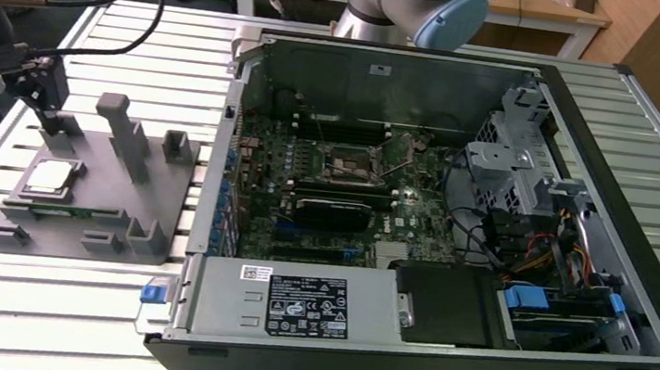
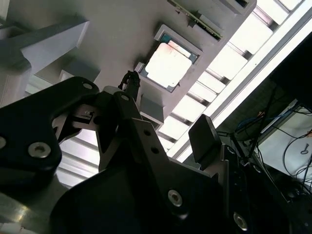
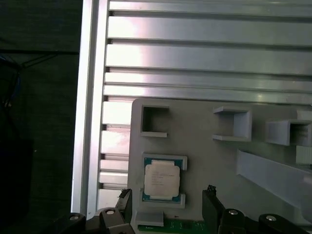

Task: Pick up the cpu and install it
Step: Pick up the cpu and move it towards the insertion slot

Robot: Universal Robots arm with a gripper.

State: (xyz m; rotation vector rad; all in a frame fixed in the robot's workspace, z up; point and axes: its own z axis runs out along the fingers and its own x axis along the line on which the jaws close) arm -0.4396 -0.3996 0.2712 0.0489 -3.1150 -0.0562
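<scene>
The cpu [image 1: 48, 176] is a flat silvery square lying in a shallow pocket of the grey fixture plate [image 1: 112, 235], at the exterior view's left. Both wrist views show the cpu [image 2: 168, 65] [image 3: 162, 178] lying flat in that pocket with nothing touching it. My gripper [image 1: 58, 124] hangs just above the fixture, a little behind the cpu. In the first wrist view my gripper [image 3: 168, 201] is open, its two black fingertips [image 3: 125, 199] standing apart on either side of the chip's line. In the second wrist view the gripper [image 2: 165, 112] holds nothing. The motherboard's socket [image 1: 351, 163] sits inside the open computer case.
The open computer case [image 1: 618, 274] takes up the middle and the exterior view's right, with drive cages, cables and a power supply [image 1: 291, 304] inside. Upright grey posts [image 1: 125, 129] rise from the fixture beside my gripper. Everything rests on a slatted aluminium table [image 1: 64, 332].
</scene>
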